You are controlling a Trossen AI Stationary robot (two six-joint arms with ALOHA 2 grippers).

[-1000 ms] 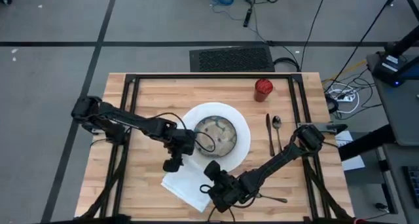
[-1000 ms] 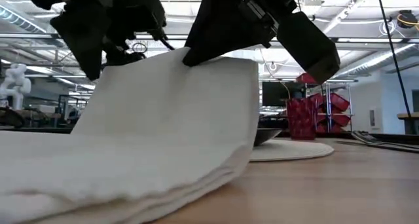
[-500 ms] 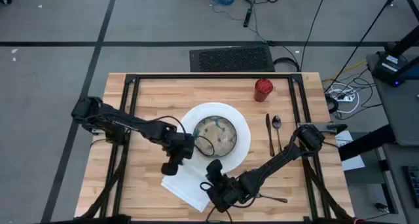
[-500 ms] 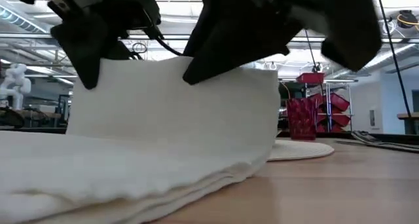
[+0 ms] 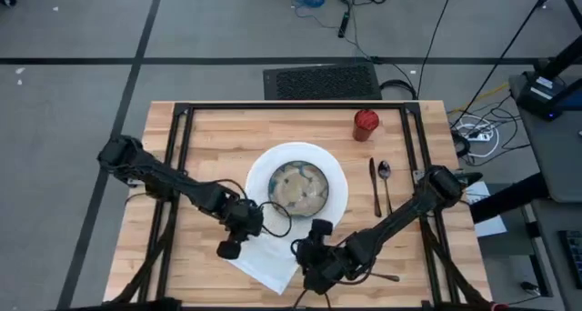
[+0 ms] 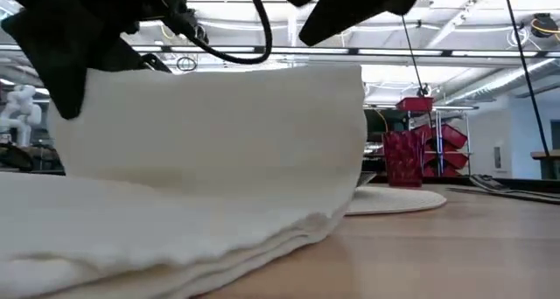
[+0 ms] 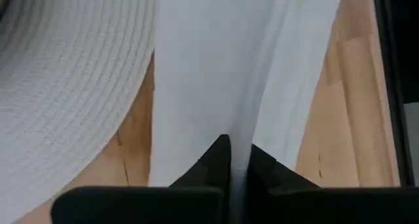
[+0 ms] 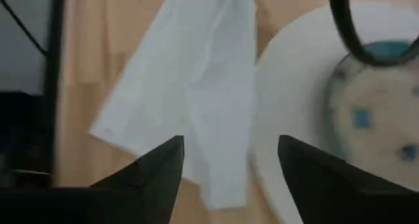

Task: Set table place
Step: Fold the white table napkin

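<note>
Napkin (image 5: pixel 265 256): on counter (image 5: pixel 209 138) beside plate (image 5: pixel 338 185); edge pinched by left tool (image 5: pixel 229 248). Right tool (image 5: pixel 314 279): released, above napkin.

The right gripper (image 8: pixel 229 162) hangs above the table (image 8: pixel 85 73) with its two dark fingers (image 8: pixel 154 168) spread apart, nothing between them. Beyond them the white napkin (image 8: pixel 190 106) lies crumpled on the wood, just beside the white plate (image 8: pixel 288 112), which carries the speckled bowl (image 8: pixel 376 109).

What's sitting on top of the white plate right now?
A speckled bowl sits on the plate. What lies inside it cannot be made out, and the plate's centre under the bowl is covered.
</note>
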